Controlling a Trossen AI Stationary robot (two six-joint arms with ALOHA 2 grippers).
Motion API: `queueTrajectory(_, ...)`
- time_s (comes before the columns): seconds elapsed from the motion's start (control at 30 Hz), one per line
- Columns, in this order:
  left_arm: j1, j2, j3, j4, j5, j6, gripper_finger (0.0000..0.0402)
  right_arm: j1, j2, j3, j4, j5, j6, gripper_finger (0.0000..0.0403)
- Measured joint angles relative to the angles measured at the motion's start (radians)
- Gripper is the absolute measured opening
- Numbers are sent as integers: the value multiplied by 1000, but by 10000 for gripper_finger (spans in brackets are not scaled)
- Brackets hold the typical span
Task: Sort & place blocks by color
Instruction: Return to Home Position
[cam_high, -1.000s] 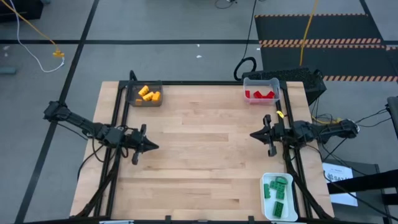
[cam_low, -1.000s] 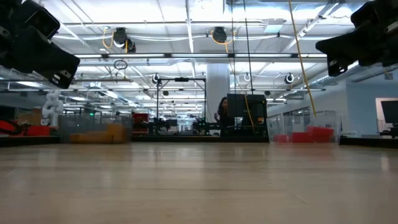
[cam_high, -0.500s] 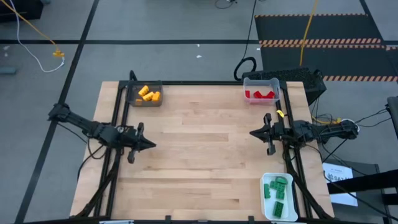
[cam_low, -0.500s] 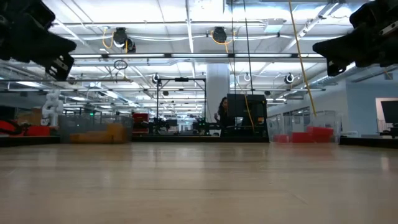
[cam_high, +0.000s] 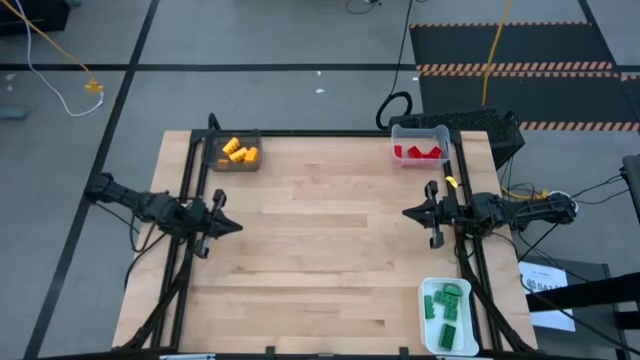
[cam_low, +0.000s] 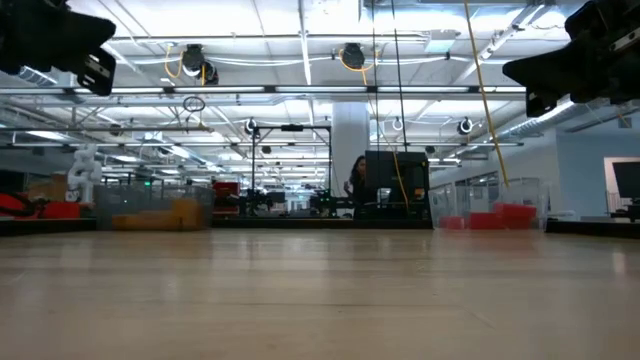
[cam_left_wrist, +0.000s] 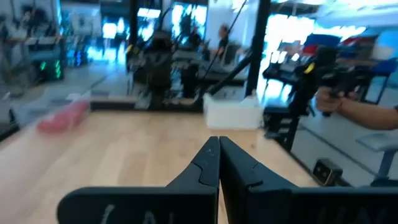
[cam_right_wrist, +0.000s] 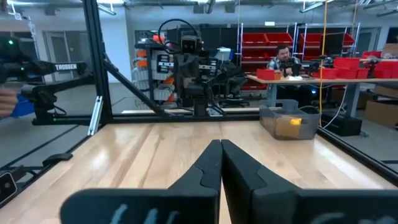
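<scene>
— What does the high view give that the low one doesn't?
— All three lots. Yellow-orange blocks (cam_high: 238, 152) lie in the dark tray (cam_high: 212, 164) at the counter's (cam_high: 320, 250) far left corner. Red blocks (cam_high: 418, 152) are in the clear tray (cam_high: 420, 128) far right, and green blocks (cam_high: 446, 305) in the white tray (cam_high: 472, 322) near right. The low view catches only the yellow-orange and red lots, along the far edge.
— The fingers?
— Left gripper (cam_left_wrist: 214, 140): fingers pressed together, holding nothing, raised over the counter's left side. Right gripper (cam_right_wrist: 216, 143): the same, over the right side.
— Any writing?
— A "TROSSEN" label (cam_right_wrist: 68, 66) on a separate arm beyond the counter, in the right wrist view.
</scene>
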Motion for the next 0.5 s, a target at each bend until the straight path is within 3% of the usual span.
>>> queueTrajectory(0.2,82,-3,-117,90,50,-13,1,0,0,0,1,-1,0,0)
queueTrajectory(0.5,279,-5,-120,79,216,-58,1,0,0,0,2,-1,-25,0)
